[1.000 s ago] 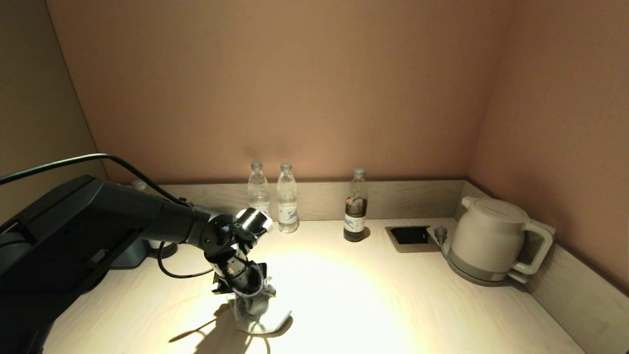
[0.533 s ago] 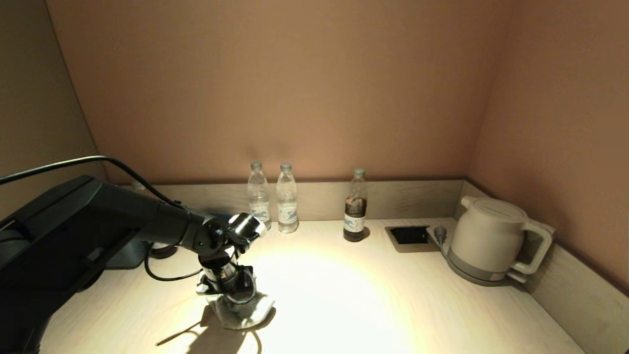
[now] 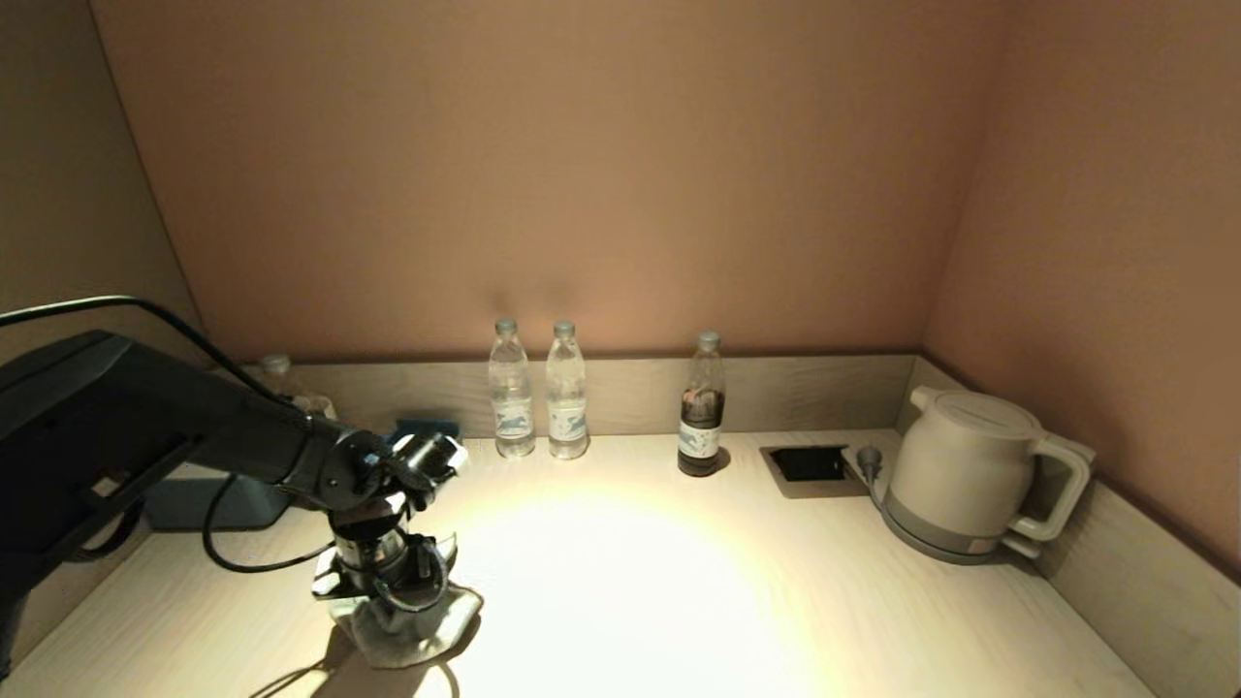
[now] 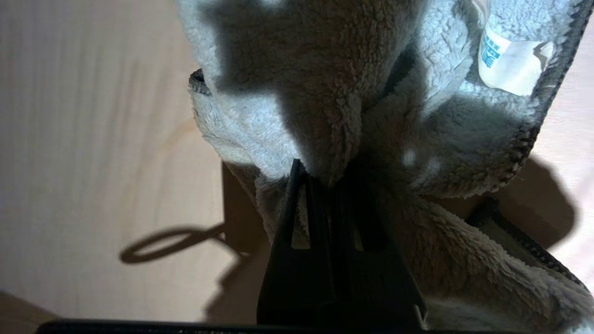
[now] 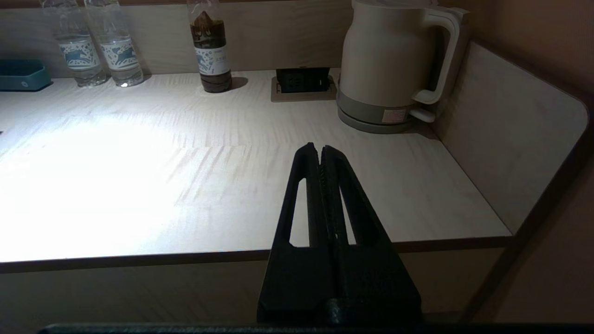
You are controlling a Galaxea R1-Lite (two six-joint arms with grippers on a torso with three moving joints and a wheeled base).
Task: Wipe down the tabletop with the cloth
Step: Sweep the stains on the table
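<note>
A fluffy grey-white cloth lies bunched on the light wooden tabletop at the near left. My left gripper points down into it and is shut on a fold of the cloth; in the left wrist view the cloth spreads out from the gripper, with a white label at one corner. My right gripper is shut and empty, parked in front of the table's front edge, out of the head view.
Two clear water bottles and a dark bottle stand at the back wall. A cream kettle sits at the right, beside a socket recess. A teal box and a dark object sit at the back left.
My left gripper has dragged the cloth to the left and slightly toward me across the tabletop. The right arm has not moved.
</note>
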